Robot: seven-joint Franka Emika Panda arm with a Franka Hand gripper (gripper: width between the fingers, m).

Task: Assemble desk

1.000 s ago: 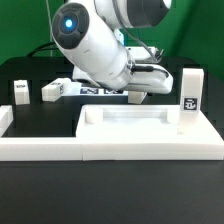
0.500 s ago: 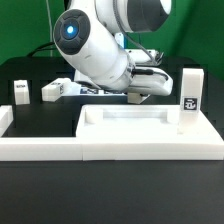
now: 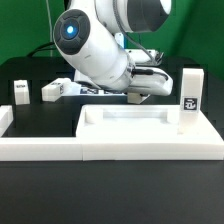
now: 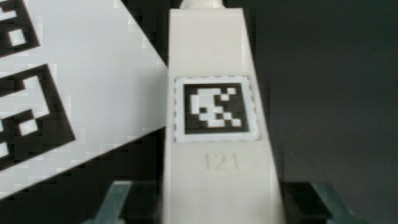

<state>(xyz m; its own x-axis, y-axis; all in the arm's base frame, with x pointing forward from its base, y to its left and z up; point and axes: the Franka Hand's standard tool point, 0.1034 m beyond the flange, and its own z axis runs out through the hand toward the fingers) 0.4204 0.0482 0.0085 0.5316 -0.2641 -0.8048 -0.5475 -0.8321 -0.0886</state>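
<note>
The white desk top (image 3: 92, 121), a shallow tray with a raised rim, lies in the middle of the black table. One leg (image 3: 190, 99) stands upright at its corner on the exterior view's right. Two more legs (image 3: 21, 92) (image 3: 54, 90) sit apart on the exterior view's left. My gripper (image 3: 136, 96) is low behind the tray's far rim. In the wrist view a further tagged white leg (image 4: 217, 105) runs lengthwise between my fingers (image 4: 125, 203), and the gripper (image 4: 217, 208) is shut on it. The arm's body hides part of that leg in the exterior view.
A long low white border rail (image 3: 40, 147) runs along the front and turns up at the exterior view's left. The marker board (image 4: 54, 95) lies flat on the table beside the gripped leg, partly under the arm (image 3: 95, 45).
The jaws have closed in from wide open onto the leg. The arm has barely moved, and the tray and the other legs stay where they were.
</note>
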